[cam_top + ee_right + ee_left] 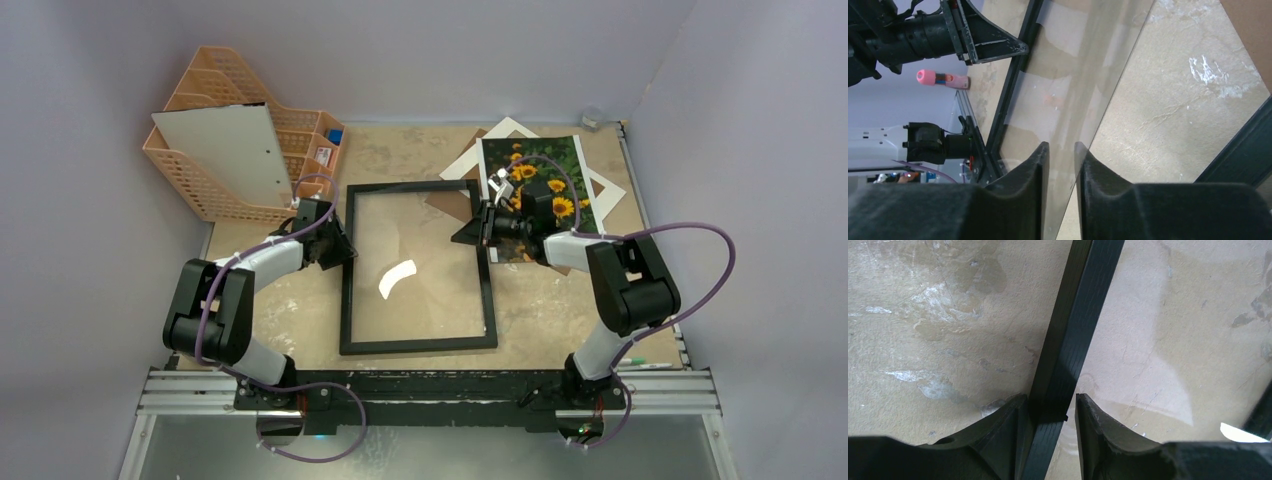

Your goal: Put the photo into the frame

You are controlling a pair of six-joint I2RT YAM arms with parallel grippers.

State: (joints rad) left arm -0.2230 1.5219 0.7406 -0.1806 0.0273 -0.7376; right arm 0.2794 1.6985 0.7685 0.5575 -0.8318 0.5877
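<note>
At table centre we find the frame (420, 345) without the photo (556, 186), which lies far right, outside. Left gripper (1050, 402) spread astride its rail; right gripper (1061, 150) brackets the glass pane (1083, 75), grip unconfirmed. Insertion outstanding.

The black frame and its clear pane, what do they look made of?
The frame: probably wood or a wood-look moulding painted matte black; fine grain lines run along the bar. The pane: glass or clear acrylic, I cannot tell which; it is see-through and glossy, with pale reflections.
</note>
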